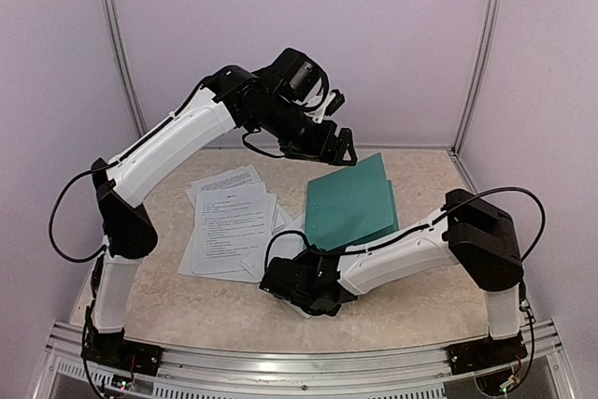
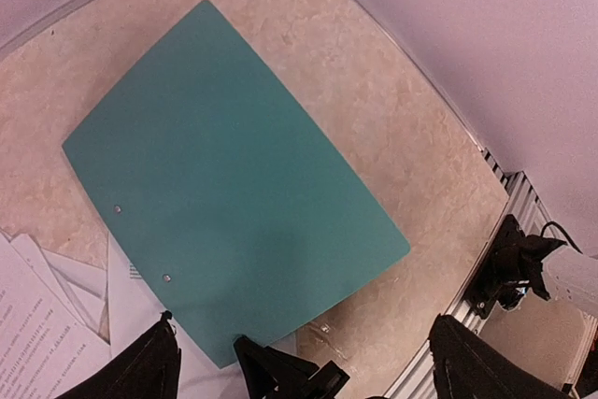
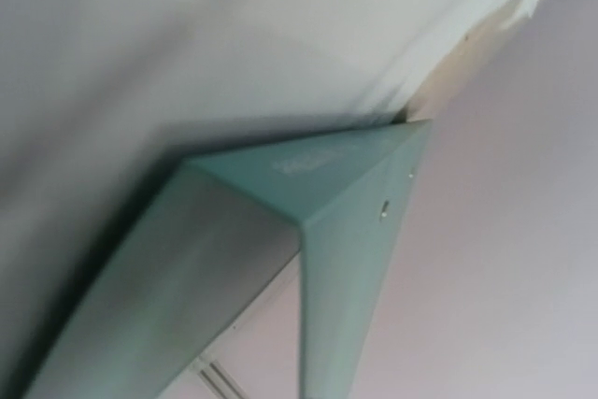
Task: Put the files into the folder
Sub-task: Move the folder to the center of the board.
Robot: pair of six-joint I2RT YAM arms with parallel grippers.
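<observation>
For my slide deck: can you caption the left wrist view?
Left gripper, open, hovers above the teal folder on the beige table, loose printed sheets fanned at its lower-left corner.

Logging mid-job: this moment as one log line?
left fingers: open, above folder | right arm: low at folder's near corner, grip state unclear | folder: partly open | files: loose beside folder
</observation>
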